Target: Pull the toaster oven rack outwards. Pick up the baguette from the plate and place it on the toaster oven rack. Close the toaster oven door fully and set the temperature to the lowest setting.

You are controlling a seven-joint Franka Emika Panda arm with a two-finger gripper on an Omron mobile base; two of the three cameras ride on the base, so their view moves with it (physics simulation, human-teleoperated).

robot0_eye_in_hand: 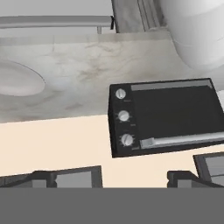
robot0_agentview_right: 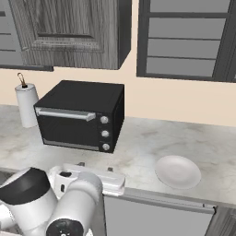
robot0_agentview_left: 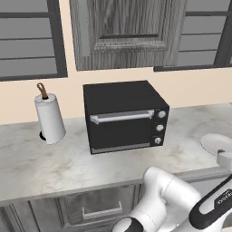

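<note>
The arm is folded low at the counter's [robot0_agentview_left: 27, 163] front edge, its white links bulking across the bottom of both base views. The hand [robot0_eye_in_hand: 134, 180] stands wide, holding nothing; its two dark fingertips [robot0_eye_in_hand: 74, 177] are far apart in the hand view, which is rolled upside down. The plate [robot0_agentview_right: 178, 171] lies bare on the counter, right of the toaster oven [robot0_agentview_left: 123, 115] and well apart from it; in the left base view it is cut off by the frame edge. The door [robot0_agentview_right: 69, 129] is shut, silver handle across its top. The rack cannot be made out behind the dark window. A paper towel roll [robot0_agentview_left: 50, 118] stands left of the oven
</note>
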